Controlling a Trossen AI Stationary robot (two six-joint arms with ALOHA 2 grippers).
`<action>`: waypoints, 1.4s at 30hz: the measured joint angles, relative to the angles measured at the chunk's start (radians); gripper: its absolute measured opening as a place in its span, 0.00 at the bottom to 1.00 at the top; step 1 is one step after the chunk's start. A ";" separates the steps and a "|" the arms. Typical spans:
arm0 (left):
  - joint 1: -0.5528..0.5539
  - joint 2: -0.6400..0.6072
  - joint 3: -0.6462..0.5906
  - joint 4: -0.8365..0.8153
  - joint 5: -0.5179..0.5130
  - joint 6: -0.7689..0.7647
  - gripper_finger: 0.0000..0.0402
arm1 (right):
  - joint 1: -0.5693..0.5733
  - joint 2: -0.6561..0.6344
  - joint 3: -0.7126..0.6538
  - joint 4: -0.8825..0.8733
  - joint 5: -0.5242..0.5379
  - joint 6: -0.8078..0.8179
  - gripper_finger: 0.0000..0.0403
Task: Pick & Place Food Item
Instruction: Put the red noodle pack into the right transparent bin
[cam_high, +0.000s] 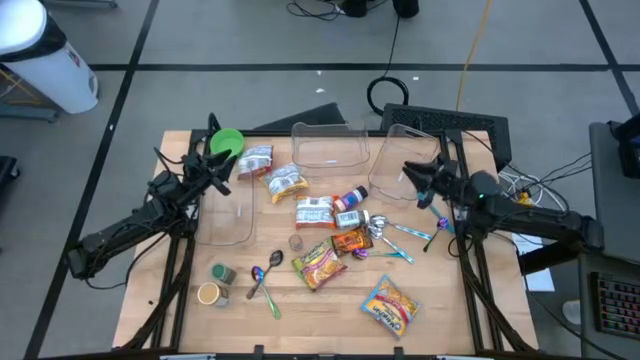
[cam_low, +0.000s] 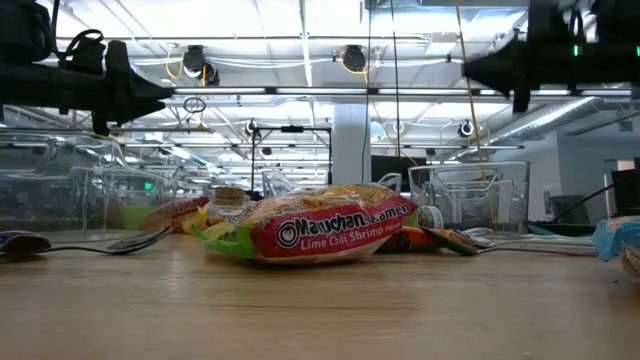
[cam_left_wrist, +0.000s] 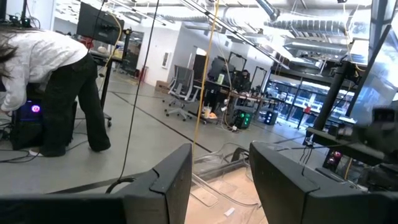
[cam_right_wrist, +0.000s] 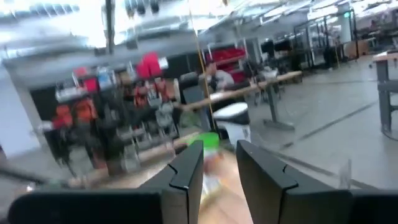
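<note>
While both arms hover high, your left claw (cam_high: 222, 163) and right claw (cam_high: 412, 173) are empty, fingers apart. From above, the food packets (cam_high: 318, 262) crowd mid-table, so you may snag a spoon (cam_high: 272, 264). Level view: the ramen pack (cam_low: 318, 232) bulges and could slip.

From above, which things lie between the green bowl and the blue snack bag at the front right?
In the high view, between the green bowl and the blue snack bag lie several food packets, among them the ramen packet.
</note>
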 joint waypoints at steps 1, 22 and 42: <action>0.000 0.000 0.000 0.000 0.000 0.000 0.41 | 0.000 0.015 0.042 -0.018 0.000 0.001 0.22; 0.000 0.002 0.000 0.024 -0.001 -0.232 0.41 | 0.114 0.547 0.390 0.092 -0.003 0.075 0.22; 0.000 0.002 0.029 0.512 0.009 -0.565 0.41 | 0.113 0.619 0.390 0.150 -0.001 0.229 0.22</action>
